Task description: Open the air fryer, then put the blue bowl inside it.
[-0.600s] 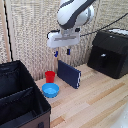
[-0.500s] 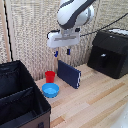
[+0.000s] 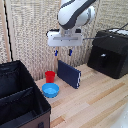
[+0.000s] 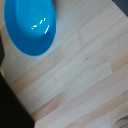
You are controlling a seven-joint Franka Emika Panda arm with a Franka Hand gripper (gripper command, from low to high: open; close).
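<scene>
**Still high above the table, nothing held**

Right now I see the gripper point(image 3: 62, 52) hanging over the dark-blue slab point(image 3: 69, 74), its blue-tipped fingers apart and empty. Nearby, the blue bowl point(image 3: 50, 90) rests on the wooden table point(image 3: 95, 100), beside the red cup point(image 3: 50, 76). At the exterior view's right, the air fryer point(image 3: 108, 52) seems closed, though it's blurry.

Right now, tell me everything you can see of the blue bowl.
The blue bowl is small, round, shallow and bright blue, with a glossy inside that shows light glints in the wrist view. It looks like plastic, though that is a guess. It sits upright and empty on the wooden table, just in front of the red cup and close beside the black bin; whether it touches either cannot be told. The gripper hangs above, well clear of it.
</scene>
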